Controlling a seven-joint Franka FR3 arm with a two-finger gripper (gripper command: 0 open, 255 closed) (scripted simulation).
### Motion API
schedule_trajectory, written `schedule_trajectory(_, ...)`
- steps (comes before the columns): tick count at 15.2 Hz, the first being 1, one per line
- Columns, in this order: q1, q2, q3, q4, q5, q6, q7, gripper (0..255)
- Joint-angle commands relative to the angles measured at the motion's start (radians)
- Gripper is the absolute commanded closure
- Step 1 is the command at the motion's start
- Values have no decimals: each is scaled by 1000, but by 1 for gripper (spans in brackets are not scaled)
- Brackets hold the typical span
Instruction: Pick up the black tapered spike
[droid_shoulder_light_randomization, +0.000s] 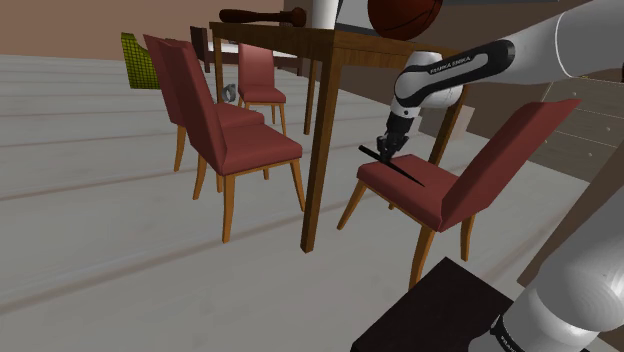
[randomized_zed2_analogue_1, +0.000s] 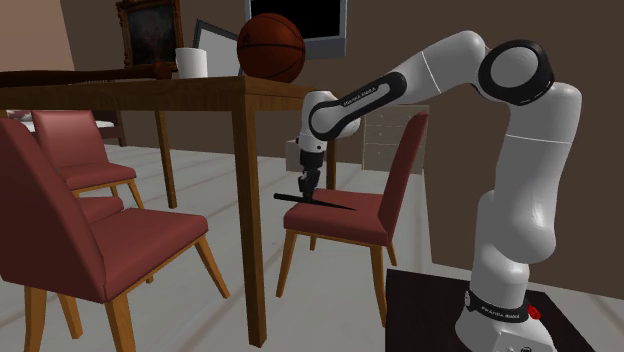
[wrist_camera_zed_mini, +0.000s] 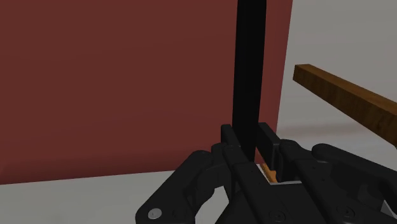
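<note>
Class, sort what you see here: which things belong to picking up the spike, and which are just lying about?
Part of the job:
- black spike
- gripper, shut on the spike above a chair seat

Just lying about:
- basketball
- white cup
- table
- red chairs

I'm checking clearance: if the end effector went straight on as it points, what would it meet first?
The end effector points down, clasping the black spike; straight on lies the red chair seat, apparently just beneath the spike, though the gap is hard to judge.
</note>
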Motion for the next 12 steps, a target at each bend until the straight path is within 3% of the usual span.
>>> schedule_trajectory(1,0,-1,0,6,-2,-27,3,255)
schedule_trajectory(12,0,-35,2,119,-8,-173,10,255)
